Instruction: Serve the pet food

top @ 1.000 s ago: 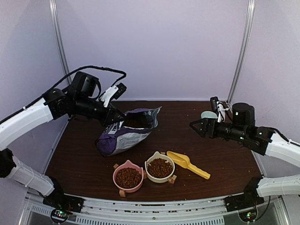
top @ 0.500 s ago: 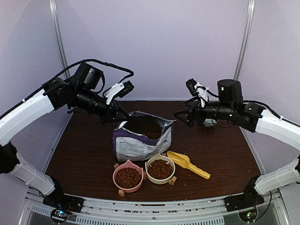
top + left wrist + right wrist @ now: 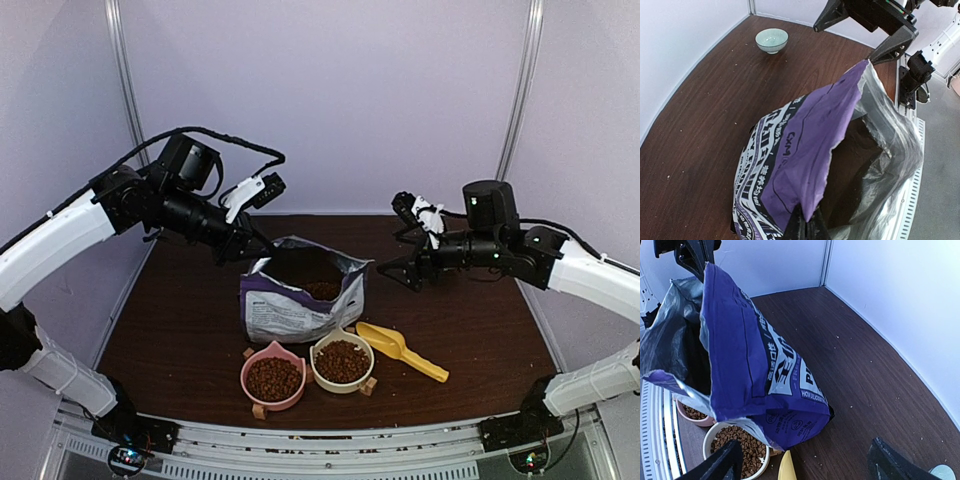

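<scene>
The purple food bag (image 3: pixel 300 300) stands upright with its mouth open behind two bowls. My left gripper (image 3: pixel 262 254) is shut on the bag's top left rim; the left wrist view shows the fingertips (image 3: pixel 807 227) pinching the purple edge (image 3: pixel 805 150). Pet food (image 3: pixel 322 290) shows as dark kibble inside the bag. It also fills the pink bowl (image 3: pixel 273 379) and the cream bowl (image 3: pixel 342 360). My right gripper (image 3: pixel 400 264) hangs open just right of the bag's top edge, touching nothing. Its wrist view shows the bag (image 3: pixel 755 355) and the kibble (image 3: pixel 735 447) ahead of the spread fingers (image 3: pixel 715 465).
A yellow scoop (image 3: pixel 402 351) lies on the table right of the cream bowl, with its tip (image 3: pixel 787 470) also in the right wrist view. A small pale green bowl (image 3: pixel 772 40) sits at the back right of the table. White walls close in the table.
The left gripper has raised the bag from lying on its side to upright. The right arm swung in from the right and is now slightly higher beside the bag's right edge.
</scene>
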Robot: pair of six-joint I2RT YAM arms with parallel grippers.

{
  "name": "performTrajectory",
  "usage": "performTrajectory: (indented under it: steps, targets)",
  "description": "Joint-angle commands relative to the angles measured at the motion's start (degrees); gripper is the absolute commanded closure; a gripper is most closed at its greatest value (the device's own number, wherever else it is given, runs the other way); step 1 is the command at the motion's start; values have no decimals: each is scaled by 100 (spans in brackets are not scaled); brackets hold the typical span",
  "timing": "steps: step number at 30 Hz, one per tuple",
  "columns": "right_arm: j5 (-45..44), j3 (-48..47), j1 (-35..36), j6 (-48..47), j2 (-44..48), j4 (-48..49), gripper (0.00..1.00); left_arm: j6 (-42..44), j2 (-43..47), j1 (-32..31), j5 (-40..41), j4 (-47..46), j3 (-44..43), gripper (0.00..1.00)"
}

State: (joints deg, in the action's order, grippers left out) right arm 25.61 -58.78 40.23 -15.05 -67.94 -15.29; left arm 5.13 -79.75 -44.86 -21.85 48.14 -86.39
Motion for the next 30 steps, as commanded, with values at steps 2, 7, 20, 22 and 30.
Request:
performTrajectory:
  steps: [2, 7, 20, 22, 30]
  targets:
    - [-169, 350, 7, -8, 187, 147, 12, 174, 163, -31, -116, -467, -219, 100]
    - [117, 44, 235, -121, -93, 34, 13, 182, 168, -31, -106, -465, -212, 100]
    - [-129, -764, 902, -574, -734, -155, 37, 159, 214, -31, -91, -470, -176, 100]
    - [-191, -747, 906, -618, -738, -168, 45, 164, 223, -33, -89, -471, -174, 100]
    - [-562, -718, 930, -748, -660, -137, 69, 165, 206, -31, -71, -469, -203, 100]
